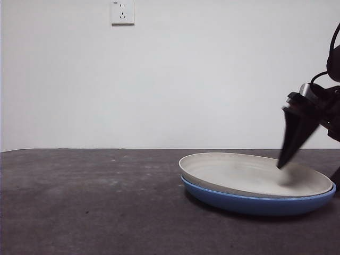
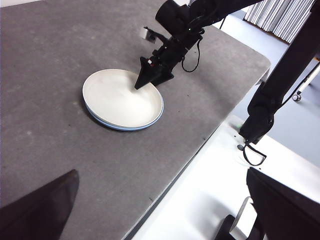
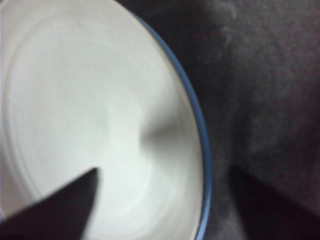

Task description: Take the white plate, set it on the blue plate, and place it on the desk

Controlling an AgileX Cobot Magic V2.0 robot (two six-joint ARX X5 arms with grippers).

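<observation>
The white plate lies stacked inside the blue plate on the desk, right of centre. My right gripper is open just above the plates' right rim. In the right wrist view it straddles the rim, one jaw over the white plate and the other over the desk, outside the blue plate's edge. The left wrist view shows the white plate, the blue rim and the right gripper from afar. My left gripper is open and empty, high above the desk.
A wall socket sits on the white wall behind. In the left wrist view the desk's edge runs close beside the plates, with a black arm base and a white surface beyond it.
</observation>
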